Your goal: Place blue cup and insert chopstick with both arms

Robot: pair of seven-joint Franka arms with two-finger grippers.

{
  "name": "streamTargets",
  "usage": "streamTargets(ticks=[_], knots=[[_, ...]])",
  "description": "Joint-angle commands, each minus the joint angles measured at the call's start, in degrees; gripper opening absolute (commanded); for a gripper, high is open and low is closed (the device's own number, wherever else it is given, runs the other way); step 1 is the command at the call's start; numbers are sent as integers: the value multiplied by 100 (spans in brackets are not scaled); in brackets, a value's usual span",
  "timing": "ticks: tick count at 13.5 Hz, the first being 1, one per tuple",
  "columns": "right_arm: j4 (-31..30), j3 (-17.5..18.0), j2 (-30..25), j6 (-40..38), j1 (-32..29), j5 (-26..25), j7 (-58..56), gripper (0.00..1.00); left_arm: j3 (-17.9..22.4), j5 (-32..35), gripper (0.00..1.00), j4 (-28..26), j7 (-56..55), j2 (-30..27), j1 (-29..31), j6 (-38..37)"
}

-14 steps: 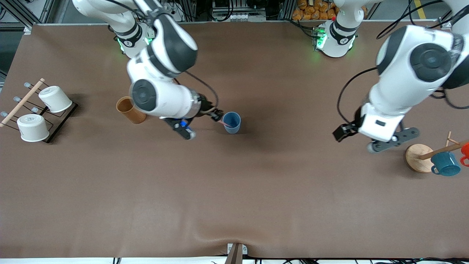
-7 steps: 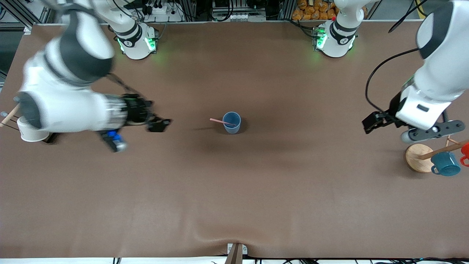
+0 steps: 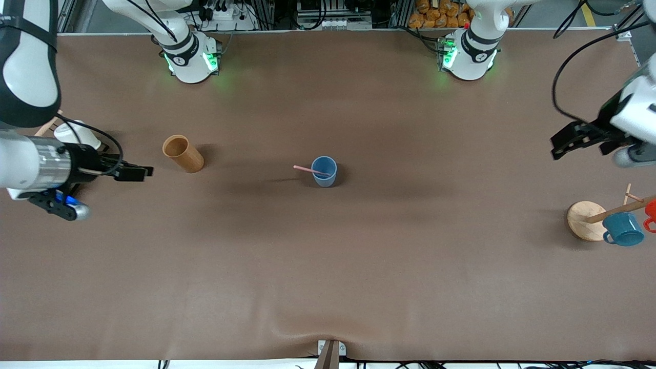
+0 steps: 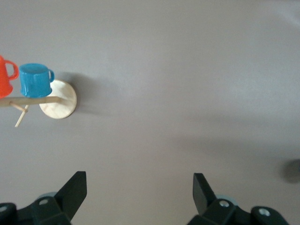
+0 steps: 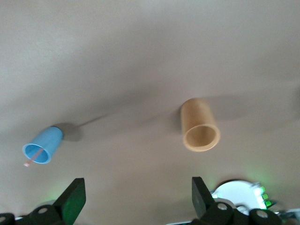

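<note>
Two claws empty, jaws spread wide: right gripper (image 3: 146,171) over the table at 9 o'clock of the blue cup (image 3: 324,171), left gripper (image 3: 559,143) at 3 o'clock | step judged complete, no further grasp called for | cup upright mid-table, pale-pink chopstick (image 3: 310,170) leaning inside, tip protruding toward 9 o'clock.

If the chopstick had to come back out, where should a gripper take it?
Probably the free end of the chopstick, which sticks out over the blue cup rim toward the right arm's end. Come from above, fingers across the thin shaft; the rest sits inside the cup.
</note>
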Motion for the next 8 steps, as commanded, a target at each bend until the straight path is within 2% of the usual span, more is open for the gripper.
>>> streamTargets(ticks=[1, 3, 4, 6, 7, 8], knots=[[-159, 96, -353, 24, -445, -503, -1499, 100, 145, -161, 100, -185, 88, -286, -159, -235], [-640, 87, -852, 174, -594, -584, -1831, 100, 293, -187, 100, -457, 9, -506, -369, -209], [-1148, 79, -1282, 418, -604, -593, -1831, 100, 460, -300, 100, -519, 17, -567, -492, -209], [-2692, 113, -2423, 1313, -534, -724, -1831, 100, 742, -407, 100, -669, 9, -691, -756, -209], [-3178, 166, -2794, 1569, -525, -803, -1831, 100, 769, -407, 100, -669, -18, -700, -827, -209], [-3383, 201, -2989, 1624, -533, -865, -1822, 100, 787, -381, 100, -661, -44, -691, -897, -200]])
